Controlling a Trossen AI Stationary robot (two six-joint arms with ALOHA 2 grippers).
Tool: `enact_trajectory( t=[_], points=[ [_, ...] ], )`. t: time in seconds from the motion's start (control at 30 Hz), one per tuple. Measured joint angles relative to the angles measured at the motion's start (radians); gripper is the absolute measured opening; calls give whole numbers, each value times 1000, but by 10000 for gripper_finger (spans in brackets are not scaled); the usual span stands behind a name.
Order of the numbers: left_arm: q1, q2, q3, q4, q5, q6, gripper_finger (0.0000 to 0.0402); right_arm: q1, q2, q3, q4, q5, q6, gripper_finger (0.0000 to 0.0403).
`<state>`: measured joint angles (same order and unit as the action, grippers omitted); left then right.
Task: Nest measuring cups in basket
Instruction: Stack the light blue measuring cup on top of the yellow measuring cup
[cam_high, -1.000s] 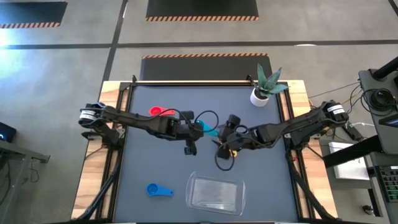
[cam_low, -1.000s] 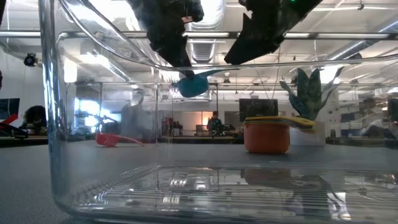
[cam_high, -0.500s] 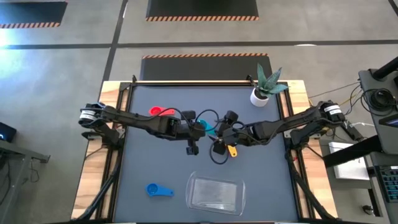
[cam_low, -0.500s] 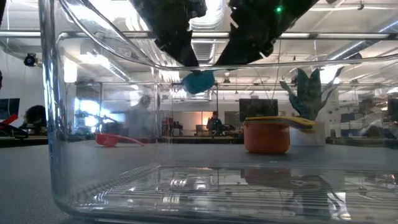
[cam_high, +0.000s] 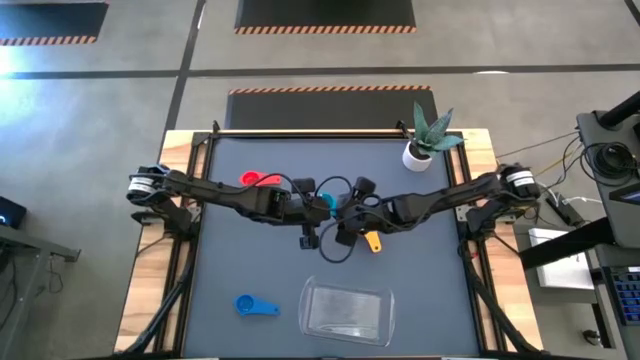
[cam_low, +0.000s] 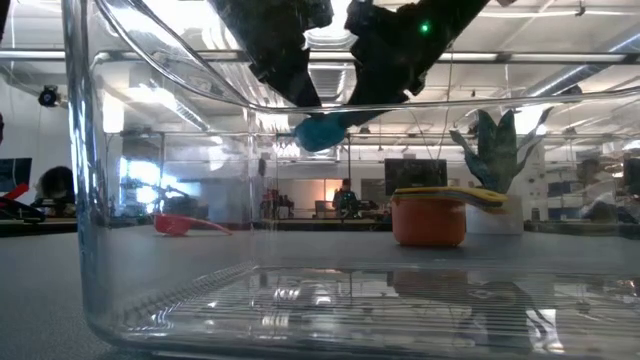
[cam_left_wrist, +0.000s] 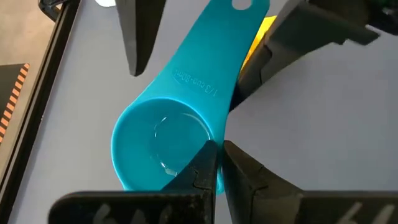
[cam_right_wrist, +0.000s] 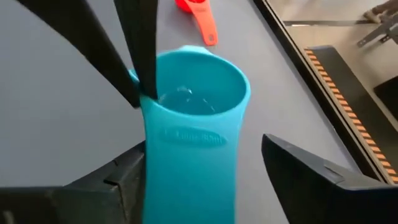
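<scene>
The left gripper (cam_high: 322, 205) is pinched tight on the rim of the small round teal plastic measuring cup (cam_left_wrist: 177, 124), holding it up in the air over the middle of the grey table (cam_high: 230, 260). The right gripper (cam_high: 345, 212) has its fingers apart, one on each side of the cup's flat handle. The clear plastic basket (cam_high: 346, 311) sits near the front edge, well apart.

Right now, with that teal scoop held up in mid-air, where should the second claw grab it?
By its flat handle, I'd say, coming in from the handle's end. The left claw pinches the bowl rim of the teal scoop, so the handle is the free part. It sticks out toward the right claw, whose open fingers sit on either side of it.
</scene>
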<state>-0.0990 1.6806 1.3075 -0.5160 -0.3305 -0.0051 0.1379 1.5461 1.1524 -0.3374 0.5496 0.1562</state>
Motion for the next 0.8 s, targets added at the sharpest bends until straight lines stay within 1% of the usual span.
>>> enact_trajectory(
  t=[0.23,0.47,0.6,0.8],
  points=[
    [0,0,-2,-3,0,-3,0,0,42,71,-79,-2,-1,197],
    [0,-1,-3,2,-3,-5,0,-1,34,81,-102,-7,-1,129],
    [0,-2,-4,5,-2,-6,0,-1,29,83,-125,-8,14,119],
    [0,-2,-5,11,0,-6,0,-1,28,82,-142,-10,27,118]
  ],
)
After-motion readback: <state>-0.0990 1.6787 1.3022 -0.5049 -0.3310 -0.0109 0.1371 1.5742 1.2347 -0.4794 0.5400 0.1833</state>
